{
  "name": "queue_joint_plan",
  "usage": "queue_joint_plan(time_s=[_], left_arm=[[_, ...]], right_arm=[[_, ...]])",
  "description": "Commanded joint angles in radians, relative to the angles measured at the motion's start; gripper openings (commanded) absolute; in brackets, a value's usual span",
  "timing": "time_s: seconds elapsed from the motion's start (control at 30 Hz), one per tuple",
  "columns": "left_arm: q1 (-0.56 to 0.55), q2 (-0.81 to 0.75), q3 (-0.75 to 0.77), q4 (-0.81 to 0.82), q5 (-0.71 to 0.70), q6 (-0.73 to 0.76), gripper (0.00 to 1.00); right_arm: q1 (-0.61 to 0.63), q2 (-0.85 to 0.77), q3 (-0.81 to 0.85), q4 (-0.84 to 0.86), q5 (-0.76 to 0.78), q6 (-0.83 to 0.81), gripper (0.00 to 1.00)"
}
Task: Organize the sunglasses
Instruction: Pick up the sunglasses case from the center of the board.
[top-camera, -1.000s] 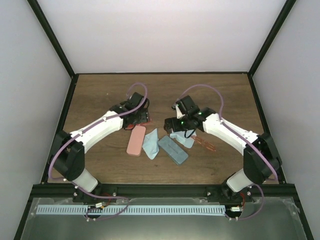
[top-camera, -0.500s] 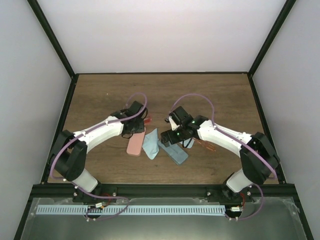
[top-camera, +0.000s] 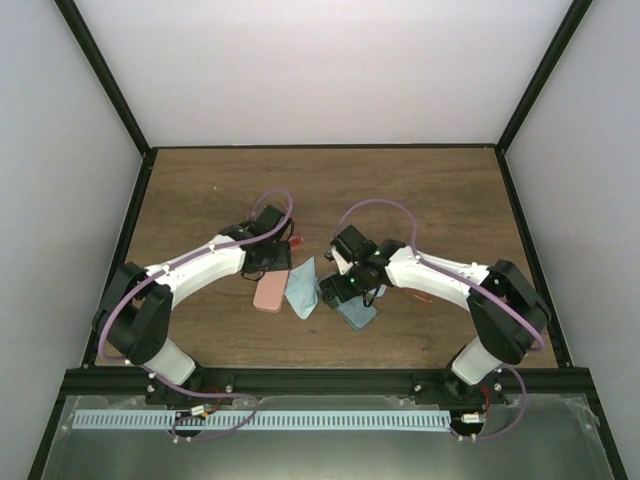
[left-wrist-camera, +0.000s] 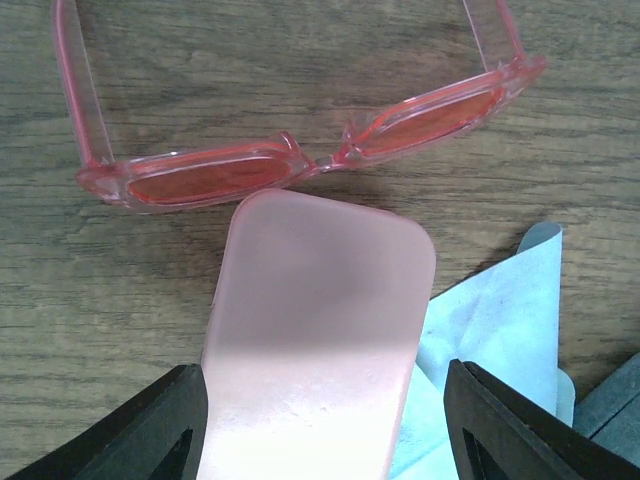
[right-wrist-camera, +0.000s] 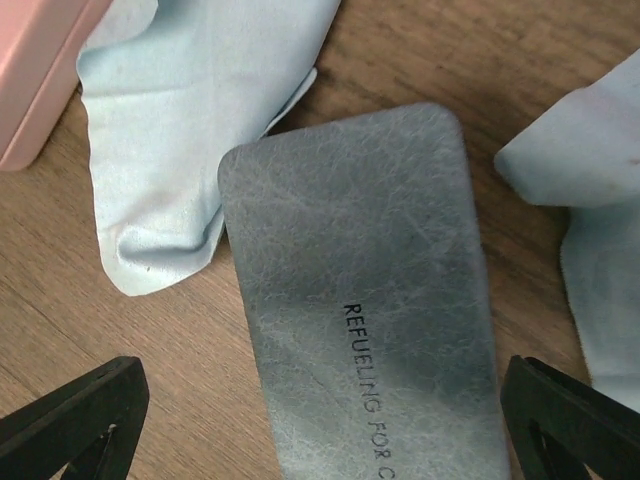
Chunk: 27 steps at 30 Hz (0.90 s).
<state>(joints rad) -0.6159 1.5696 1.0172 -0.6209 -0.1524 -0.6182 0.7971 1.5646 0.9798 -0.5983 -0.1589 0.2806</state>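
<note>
The reddish-pink sunglasses (left-wrist-camera: 300, 165) lie unfolded on the wood just beyond the pink case (left-wrist-camera: 320, 340); a bit of them shows in the top view (top-camera: 294, 240). My left gripper (left-wrist-camera: 330, 440) is open, with its fingers on either side of the pink case (top-camera: 268, 293). My right gripper (right-wrist-camera: 325, 430) is open and low over the grey-blue case (right-wrist-camera: 370, 310), one finger on each side and well clear of it. The orange-red sunglasses (top-camera: 420, 297) are mostly hidden under my right arm.
A light blue cloth (top-camera: 301, 287) lies between the two cases and shows in both wrist views (left-wrist-camera: 500, 320) (right-wrist-camera: 190, 130). A second light blue cloth (right-wrist-camera: 590, 230) lies right of the grey-blue case (top-camera: 352, 308). Black frame posts edge the table.
Both arms have come down and toward the near side. The left gripper now straddles the pink case and the right gripper has moved over the grey-blue case, its arm covering most of the orange-red sunglasses.
</note>
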Motion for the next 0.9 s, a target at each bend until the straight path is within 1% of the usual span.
queue_joint_plan(time_s=[0.0,0.07,0.17,0.23,0.3,0.53,0.63,0.73,0.87], left_arm=[[-0.002,-0.017,0.002,0.012,0.025,-0.002,0.67],[-0.002,-0.022,0.004,0.005,0.018,-0.003,0.67],[-0.002,-0.038,-0.005,-0.003,0.007,-0.007,0.67],[-0.002,-0.053,-0.017,-0.003,0.007,-0.012,0.67],[-0.002,-0.066,-0.028,-0.005,0.007,-0.014,0.67],[-0.002,-0.101,-0.062,-0.009,-0.008,-0.012,0.68],[-0.002,-0.106,-0.064,-0.010,-0.010,-0.011,0.68],[-0.003,-0.107,-0.061,-0.010,-0.009,-0.011,0.68],[-0.002,-0.106,-0.061,-0.005,-0.006,-0.011,0.68]], right_arm=[[0.027,0.024,0.001,-0.006,0.021,-0.011,1.00],[0.037,0.031,-0.005,-0.009,0.038,-0.006,0.99],[0.042,0.040,-0.020,-0.013,0.056,0.015,0.95],[0.042,0.050,-0.026,-0.019,0.076,0.038,0.90],[0.042,0.068,-0.029,-0.025,0.083,0.040,0.86],[0.042,0.084,-0.029,-0.021,0.105,0.037,0.89],[0.042,0.084,-0.018,-0.031,0.119,0.056,0.86],[0.042,0.074,-0.004,-0.042,0.126,0.069,0.85],[0.042,0.047,0.019,-0.059,0.135,0.070,0.89]])
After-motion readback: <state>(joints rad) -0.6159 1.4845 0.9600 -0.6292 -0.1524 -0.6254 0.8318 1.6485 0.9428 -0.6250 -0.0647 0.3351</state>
